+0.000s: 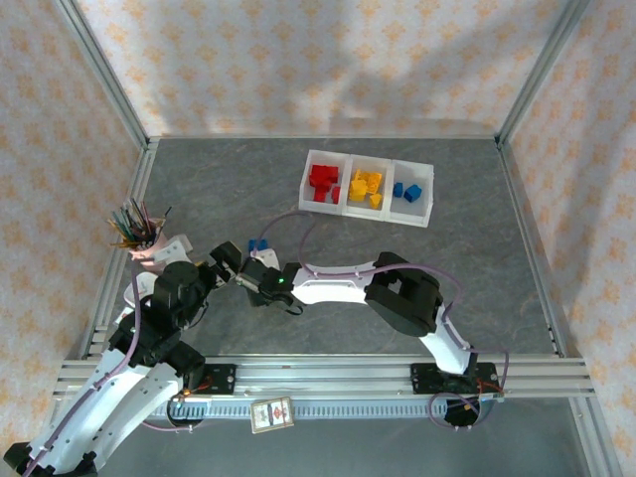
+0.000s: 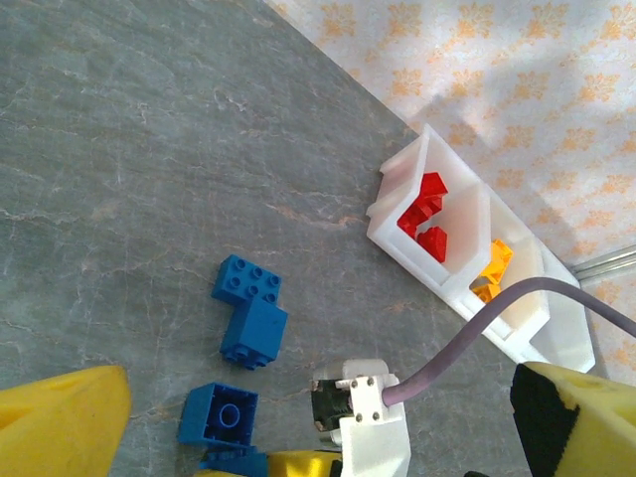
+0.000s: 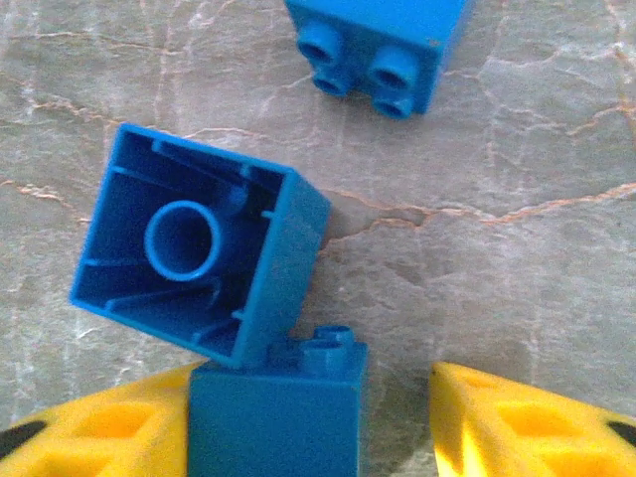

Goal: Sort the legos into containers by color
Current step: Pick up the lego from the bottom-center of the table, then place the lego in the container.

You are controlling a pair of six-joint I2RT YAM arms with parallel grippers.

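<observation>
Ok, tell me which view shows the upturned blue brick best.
The right wrist view: the upturned blue brick sits close and large, its hollow underside and inner tube plain. The left wrist view shows it smaller, near the bottom edge. In the top external view the loose blue bricks are too small to tell apart.

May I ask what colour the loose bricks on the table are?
The bricks are blue, clearest in the right wrist view.

Right arm sits low, elbow bent, forearm stretched out flat to the left. Right claw points down at a slant, yellow fingers parted. Left arm is folded tight above its base. Left claw angles in toward the right one, its fingers spread wide, the two claws nearly meeting.
</observation>
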